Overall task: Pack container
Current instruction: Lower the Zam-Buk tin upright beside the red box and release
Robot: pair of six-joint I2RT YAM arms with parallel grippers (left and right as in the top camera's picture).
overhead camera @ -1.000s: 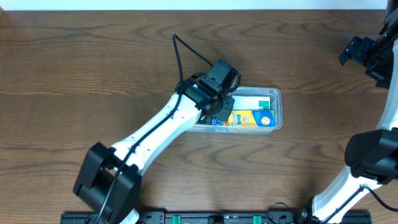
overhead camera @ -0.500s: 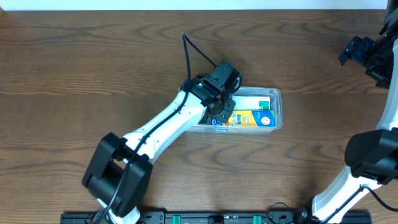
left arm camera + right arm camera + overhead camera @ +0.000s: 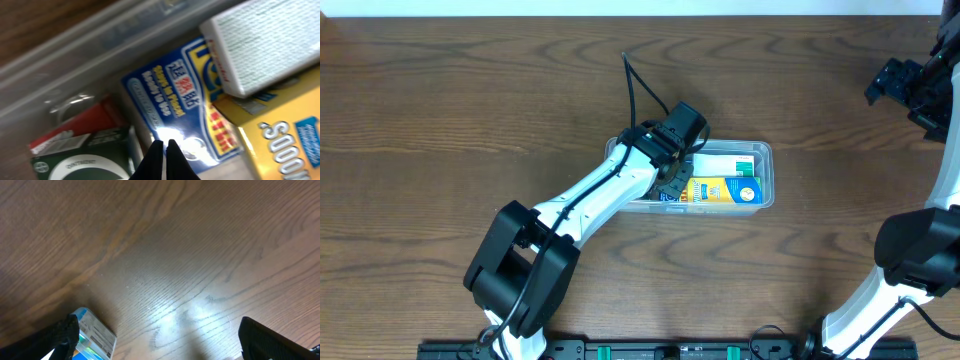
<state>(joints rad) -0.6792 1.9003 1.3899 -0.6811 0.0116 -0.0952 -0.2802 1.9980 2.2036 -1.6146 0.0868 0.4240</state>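
The left gripper (image 3: pixel 164 146) was seen with its two fingers pressed together at the tips and nothing held between them. It was lowered inside the container (image 3: pixel 766 176), over that tub's left end. Directly beneath the fingertips a blue box (image 3: pixel 185 105) printed with Chinese characters was laid flat. Whether the tips were touching it cannot be told. Just to one side of the tips a red-and-green box (image 3: pixel 85 145) was packed against the blue one. Beyond the tips a white box (image 3: pixel 255 45) was stacked, tilted, partly over the blue box and over a yellow box (image 3: pixel 280 135). The clear wall of the tub was visible past these boxes. From overhead, the left end of the tub was hidden by the left wrist and its camera, and a black cable (image 3: pixel 635 85) was looped above them.

The right gripper (image 3: pixel 898 85) was held well apart from the tub, over bare table (image 3: pixel 470 120), with its fingers (image 3: pixel 62 335) spread wide and nothing between them. An end of the clear tub, with boxes inside, was seen just beside one finger.

The container was set flat with its opening upward. Its long axis was run sideways across the table, away from the left gripper toward the right arm's side.
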